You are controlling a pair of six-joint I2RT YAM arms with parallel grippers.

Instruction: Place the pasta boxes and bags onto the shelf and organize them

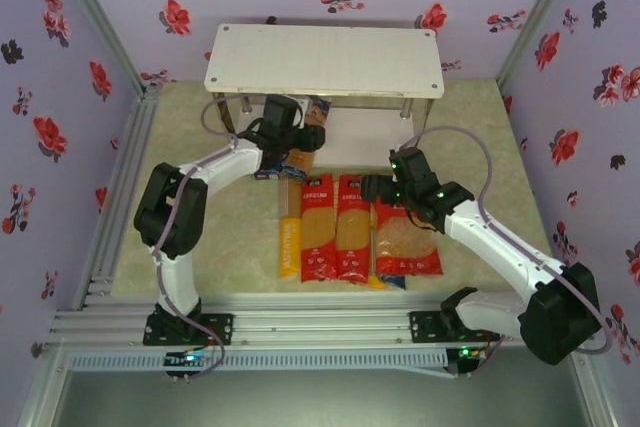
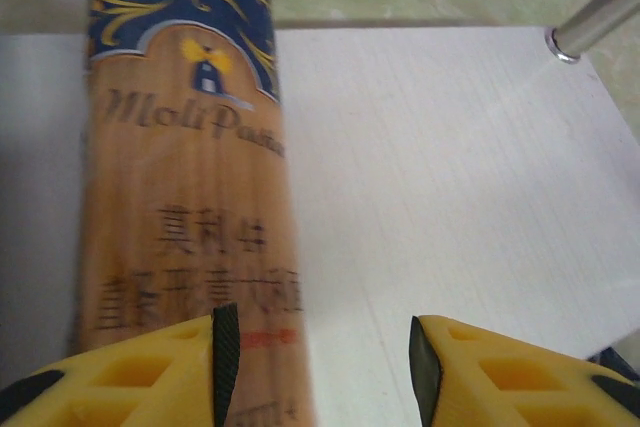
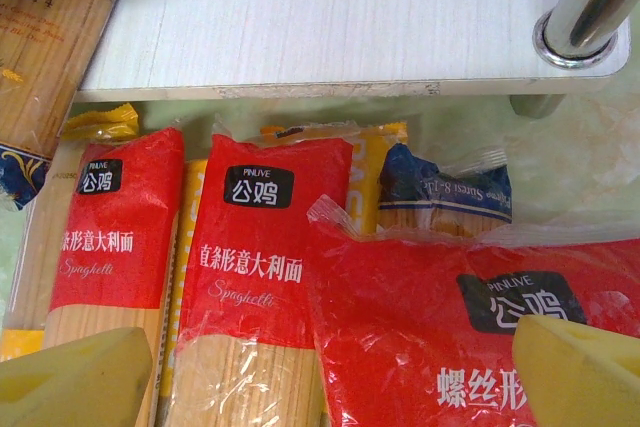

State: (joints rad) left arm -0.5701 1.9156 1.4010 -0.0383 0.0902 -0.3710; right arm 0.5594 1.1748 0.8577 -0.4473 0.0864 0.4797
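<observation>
On the left, the brown box (image 2: 185,207) lies flat on the shelf's lower board (image 2: 460,177), with its long axis running straight away from the left gripper (image 2: 325,347) toward the back. The jaws are spread and nothing is pinched. The box sits left of the gap's centre and is overlapped by the left finger. Any retreat is judged to call for a straight pull back along that axis. The box's near end is cut off, so contact with the finger cannot be told.

Further right, two red bags (image 3: 115,237) (image 3: 265,247) are laid side by side before the shelf, long axes pointing at it. The wide red bag (image 3: 420,347) lies directly beneath the right gripper (image 3: 335,372), whose fingers are set wide apart and empty. This arm is judged the nearer one. A blue-ended packet (image 3: 440,192) is half buried under the bags.
</observation>
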